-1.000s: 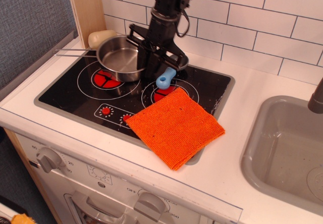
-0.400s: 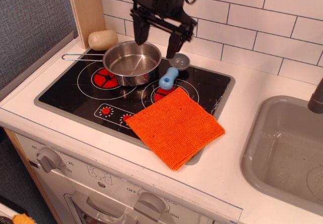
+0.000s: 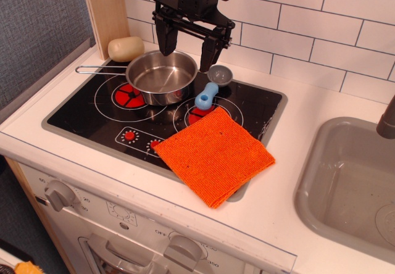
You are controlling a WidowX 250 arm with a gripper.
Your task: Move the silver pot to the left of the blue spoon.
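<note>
The silver pot (image 3: 160, 76) stands upright on the back left burner of the black stove, its thin wire handle pointing left. The blue spoon (image 3: 210, 87) lies just right of the pot, its light-blue handle toward the front and its grey bowl toward the wall. My gripper (image 3: 185, 47) hangs above the pot's back rim, open and empty, with one finger (image 3: 164, 42) over the pot's back left and the other finger (image 3: 207, 58) near the spoon's bowl. It touches neither.
An orange cloth (image 3: 214, 153) lies over the stove's front right corner. A beige soap-like block (image 3: 125, 47) sits at the back left by a wooden post. The grey sink (image 3: 336, 181) is at the right. The white tiled wall is close behind the gripper.
The gripper let go of the pot, opened and rose above it. The pot now rests on the burner left of the spoon.
</note>
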